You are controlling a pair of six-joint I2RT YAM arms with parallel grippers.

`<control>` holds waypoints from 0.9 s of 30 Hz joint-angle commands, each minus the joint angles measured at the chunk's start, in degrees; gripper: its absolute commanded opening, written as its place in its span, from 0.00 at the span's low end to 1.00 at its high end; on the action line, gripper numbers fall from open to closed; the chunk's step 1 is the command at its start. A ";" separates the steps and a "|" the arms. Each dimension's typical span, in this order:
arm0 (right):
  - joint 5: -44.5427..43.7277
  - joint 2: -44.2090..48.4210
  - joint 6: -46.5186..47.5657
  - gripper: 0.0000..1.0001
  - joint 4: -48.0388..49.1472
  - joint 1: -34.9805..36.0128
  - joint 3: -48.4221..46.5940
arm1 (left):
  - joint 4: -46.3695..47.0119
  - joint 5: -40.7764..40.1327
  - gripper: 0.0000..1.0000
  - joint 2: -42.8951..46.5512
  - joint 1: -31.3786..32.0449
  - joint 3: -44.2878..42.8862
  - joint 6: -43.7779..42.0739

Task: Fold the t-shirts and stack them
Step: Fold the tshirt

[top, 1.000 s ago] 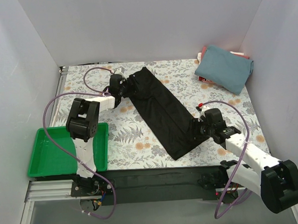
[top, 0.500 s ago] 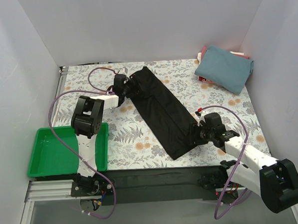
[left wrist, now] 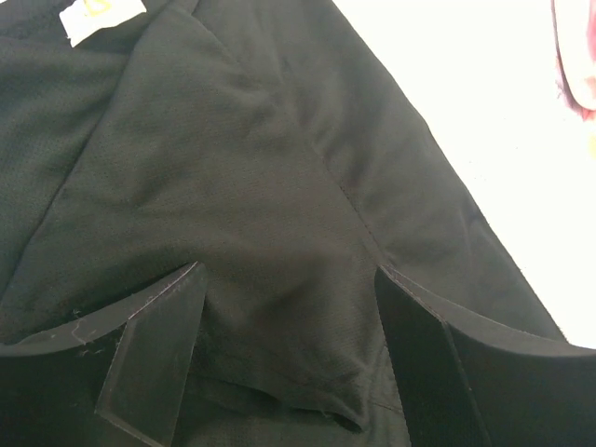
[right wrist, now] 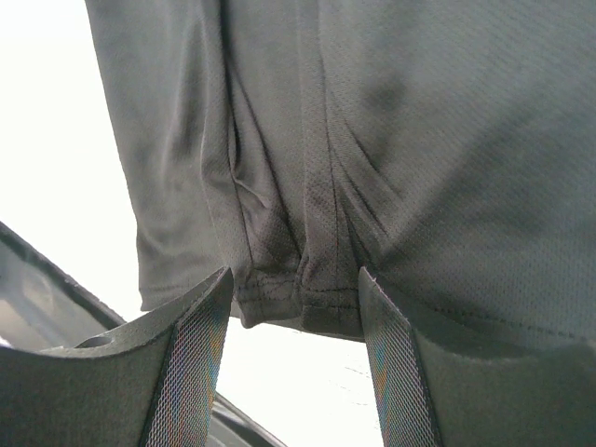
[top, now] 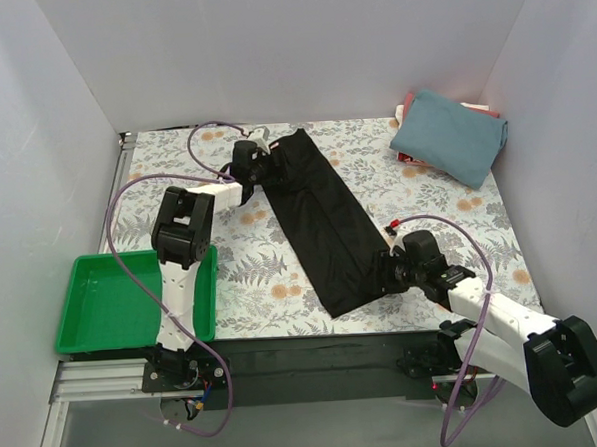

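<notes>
The black t-shirt (top: pixel 323 222) lies folded into a long strip running diagonally across the flowered table. My left gripper (top: pixel 263 163) sits on its far end. In the left wrist view the gripper (left wrist: pixel 289 279) has its jaws apart, with a low ridge of black cloth (left wrist: pixel 261 186) between them and the pale neck label (left wrist: pixel 101 17) beyond. My right gripper (top: pixel 384 271) is at the shirt's near end. In the right wrist view the gripper (right wrist: pixel 293 279) has its jaws against a pleated bunch of the hem (right wrist: pixel 298 289). A folded teal-blue t-shirt (top: pixel 449 135) lies on red/pink cloth (top: pixel 405 108) at the back right.
A green plastic tray (top: pixel 112 303) stands at the near left beside the left arm's base. White walls close in the table on the left, back and right. A purple cable (top: pixel 199 139) loops above the left arm.
My left gripper has moved right onto the shirt's far end. My right gripper has moved left and nearer, and the shirt's near end has shifted left with it.
</notes>
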State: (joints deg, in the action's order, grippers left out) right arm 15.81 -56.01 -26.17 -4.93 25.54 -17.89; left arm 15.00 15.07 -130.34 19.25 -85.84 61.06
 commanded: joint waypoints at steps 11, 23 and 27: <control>-2.54 -6.21 -9.68 0.63 6.77 12.07 -0.39 | -3.49 10.24 0.72 -5.80 -0.08 -5.83 -11.40; -3.86 -15.88 -13.03 0.63 13.19 19.28 -5.48 | -3.75 18.59 0.72 -8.79 -0.08 -9.16 -12.98; -3.33 -19.57 -12.32 0.63 13.28 20.60 -8.12 | -4.37 18.68 0.72 -9.66 0.00 -10.65 -12.81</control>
State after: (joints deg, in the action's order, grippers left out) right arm 13.43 -73.17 -38.79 9.06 45.08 -24.25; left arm 15.42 31.48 -137.80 18.94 -95.20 48.75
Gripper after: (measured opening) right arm 0.633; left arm 0.721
